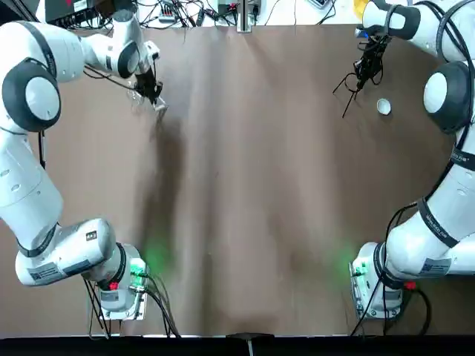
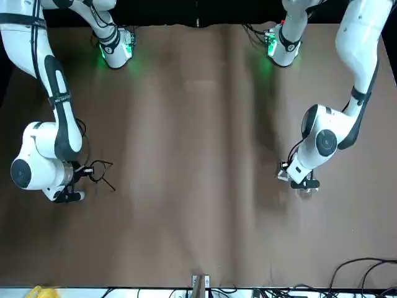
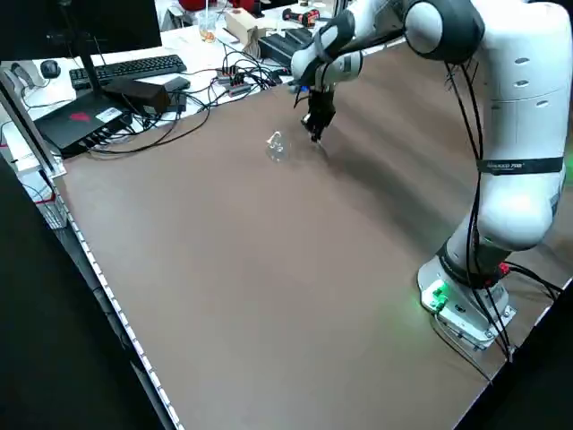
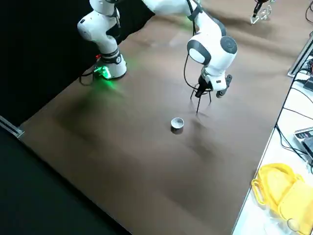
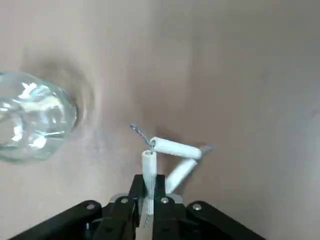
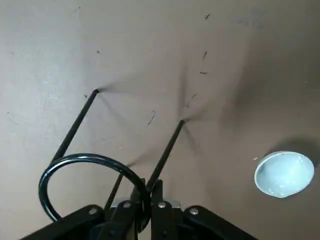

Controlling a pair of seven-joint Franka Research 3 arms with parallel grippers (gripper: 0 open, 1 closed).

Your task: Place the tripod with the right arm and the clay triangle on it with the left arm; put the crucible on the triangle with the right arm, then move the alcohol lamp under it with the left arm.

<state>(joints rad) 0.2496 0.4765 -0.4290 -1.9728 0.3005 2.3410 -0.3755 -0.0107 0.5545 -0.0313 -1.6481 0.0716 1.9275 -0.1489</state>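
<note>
At about one o'clock on the worktop point(image 1: 252, 185), the right pincer point(image 6: 146, 206) is clamped on the ring of the tripod point(image 6: 95, 165), its legs reaching down to the surface; the crucible point(image 1: 383, 107) sits just beside it toward four o'clock. Over at eleven o'clock, the left pincer point(image 5: 147, 204) pinches one rod of the clay triangle point(image 5: 167, 155), with the alcohol lamp point(image 5: 31, 117) close by.

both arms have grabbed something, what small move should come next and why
Probably the right gripper, its fingers shut on the tripod ring, should carry it toward the table's middle: the left gripper already pinches the clay triangle, which needs that stand set first.
</note>
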